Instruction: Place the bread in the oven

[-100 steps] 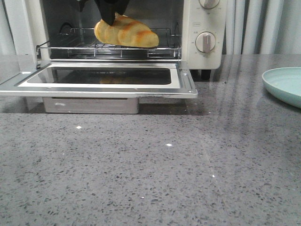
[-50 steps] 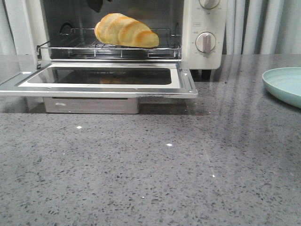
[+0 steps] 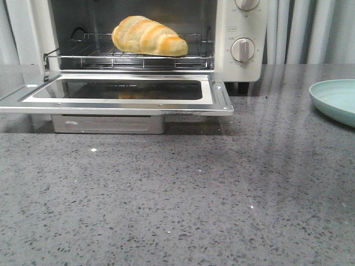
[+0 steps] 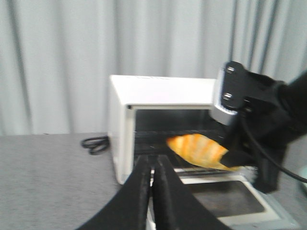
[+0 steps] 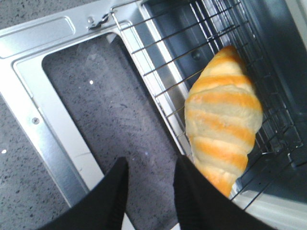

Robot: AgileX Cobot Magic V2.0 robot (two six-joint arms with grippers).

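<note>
Grey stone counter; bread lies lengthwise across oven rack.

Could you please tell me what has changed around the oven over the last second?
The right claw let go of the bread and rose out of the front view; it now hangs open above the door. The bread stayed on the wire rack, and the door stayed down.
</note>
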